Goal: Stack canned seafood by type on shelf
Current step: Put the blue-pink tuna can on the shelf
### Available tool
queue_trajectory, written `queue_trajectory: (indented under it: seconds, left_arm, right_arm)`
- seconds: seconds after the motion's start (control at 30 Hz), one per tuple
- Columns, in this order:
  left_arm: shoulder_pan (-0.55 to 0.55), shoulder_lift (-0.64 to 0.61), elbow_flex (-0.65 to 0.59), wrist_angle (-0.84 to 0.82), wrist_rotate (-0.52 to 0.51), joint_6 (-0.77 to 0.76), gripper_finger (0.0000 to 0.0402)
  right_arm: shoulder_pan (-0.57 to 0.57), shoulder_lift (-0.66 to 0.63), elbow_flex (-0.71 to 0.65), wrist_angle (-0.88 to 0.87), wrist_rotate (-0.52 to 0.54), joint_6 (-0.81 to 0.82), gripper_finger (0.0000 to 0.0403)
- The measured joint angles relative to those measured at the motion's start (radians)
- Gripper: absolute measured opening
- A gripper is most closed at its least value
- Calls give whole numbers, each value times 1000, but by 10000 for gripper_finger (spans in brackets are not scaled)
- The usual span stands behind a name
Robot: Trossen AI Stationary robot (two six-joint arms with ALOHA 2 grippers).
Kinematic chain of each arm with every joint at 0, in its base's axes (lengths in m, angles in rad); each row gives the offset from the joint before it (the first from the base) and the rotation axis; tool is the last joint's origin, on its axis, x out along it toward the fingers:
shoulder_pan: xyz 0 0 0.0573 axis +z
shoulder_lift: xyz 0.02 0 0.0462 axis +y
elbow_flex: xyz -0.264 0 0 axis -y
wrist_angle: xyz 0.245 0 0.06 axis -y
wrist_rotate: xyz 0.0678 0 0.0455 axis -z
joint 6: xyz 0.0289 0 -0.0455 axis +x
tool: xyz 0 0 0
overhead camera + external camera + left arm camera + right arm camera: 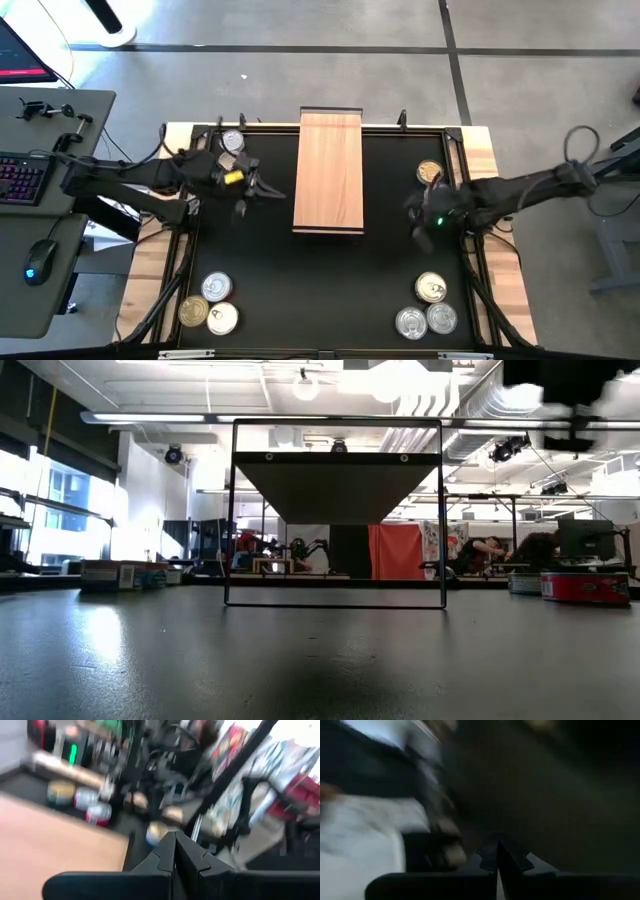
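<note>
Looking down: shelf (329, 172) lay mid-desk (330, 290), nearer the far edge; tins (210, 303) clustered in both near corners.
Wrist views: left end effector (174, 851) and right end effector (498, 856) both pinched together, empty.
Room: bare desk between the near clusters.

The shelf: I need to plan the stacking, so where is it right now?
In the high view the shelf lies at the table's far middle, between the left gripper and right gripper, bare of tins.
</note>
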Motion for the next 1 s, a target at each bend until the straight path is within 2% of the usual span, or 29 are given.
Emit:
queue_trajectory:
  seconds: [0.07,0.17,0.4,0.5,0.63,0.77,1.0]
  left_arm:
    - [-27,9,-20,-38,0,-6,0]
    - [-84,22,-86,6,1,-7,0]
    - [-176,33,-292,308,32,-24,0]
    - [-178,32,-353,332,29,-48,0]
    - [-180,33,-397,327,27,-94,0]
    - [-211,33,-408,326,10,-112,0]
    - [-298,32,-408,329,-138,-103,0]
  right_arm:
    - [74,80,36,-137,-8,111,0]
    - [184,176,42,-223,-76,280,0]
    - [378,300,42,-227,-102,618,0]
    - [421,337,42,-228,-102,706,0]
    - [449,395,42,-230,-138,739,0]
    - [461,457,42,-237,-151,706,0]
    - [435,543,48,-242,-110,599,0]
